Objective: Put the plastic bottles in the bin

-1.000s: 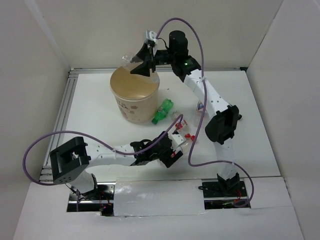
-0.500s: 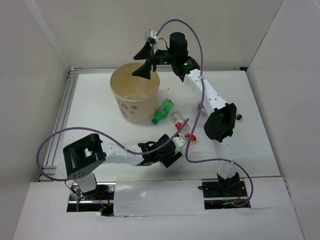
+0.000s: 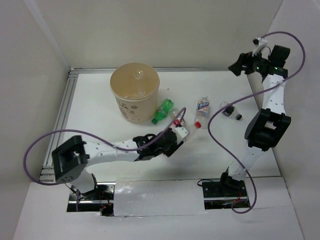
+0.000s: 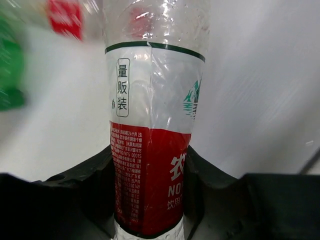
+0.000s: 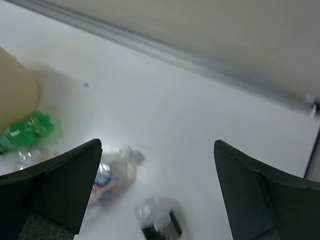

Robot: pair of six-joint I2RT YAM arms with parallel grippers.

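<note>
The left gripper (image 3: 178, 135) is down low near the middle of the table (image 3: 100, 125), its jaws closed on a clear bottle with a red and white label (image 4: 150, 150). In the left wrist view this red-labelled bottle stands straight up out of the dark fingers (image 4: 75, 200), which press on its lower half from both sides.

Just beyond it, to the far left, lies the green bottle (image 3: 162, 111), right beside the near right side of the bin (image 3: 134, 102). The bin stands upright on the far left part of the table, mouth open, and something clear glints inside near its far rim; I can't tell what it is.

The right gripper (image 3: 238, 66) hangs high over the far right corner, jaws spread wide with nothing between them. Below it, in the right wrist view, a bottle with a white-blue label (image 5: 112, 177) lies on its side, and a bottle with a dark end (image 5: 160, 224) lies a little nearer. From above, the white-blue bottle (image 3: 201, 109) is right of the green one, its clear neck pointing far, and the dark-ended bottle (image 3: 230, 111) lies further right, apart from the others.
</note>
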